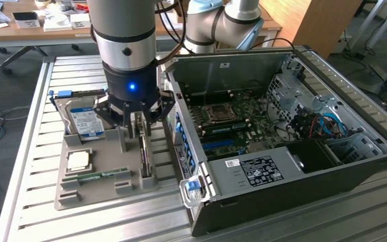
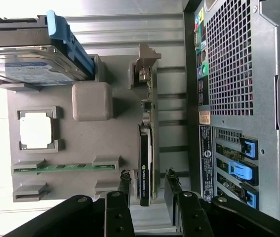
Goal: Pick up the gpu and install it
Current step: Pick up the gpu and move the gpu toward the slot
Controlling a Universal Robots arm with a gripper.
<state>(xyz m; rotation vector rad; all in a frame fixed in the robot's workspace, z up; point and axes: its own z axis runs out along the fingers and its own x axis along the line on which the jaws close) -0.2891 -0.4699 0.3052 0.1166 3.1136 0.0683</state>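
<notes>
- Gripper [image 1: 137, 126], black and two-fingered, hangs left of centre in the exterior view, its fingers [image 2: 125, 180] part open and holding nothing.
- Between them stands the gpu [image 2: 145, 168], a thin green card with a black cooler, on edge in the grey plastic tray [image 1: 69, 194].
- The card is not yet gripped or lifted, and fitting it into the open black computer case [image 1: 301, 186] is undone.

The computer case [image 1: 261, 201] stands just beside the gpu [image 1: 144, 161], leaving a narrow gap.
</notes>
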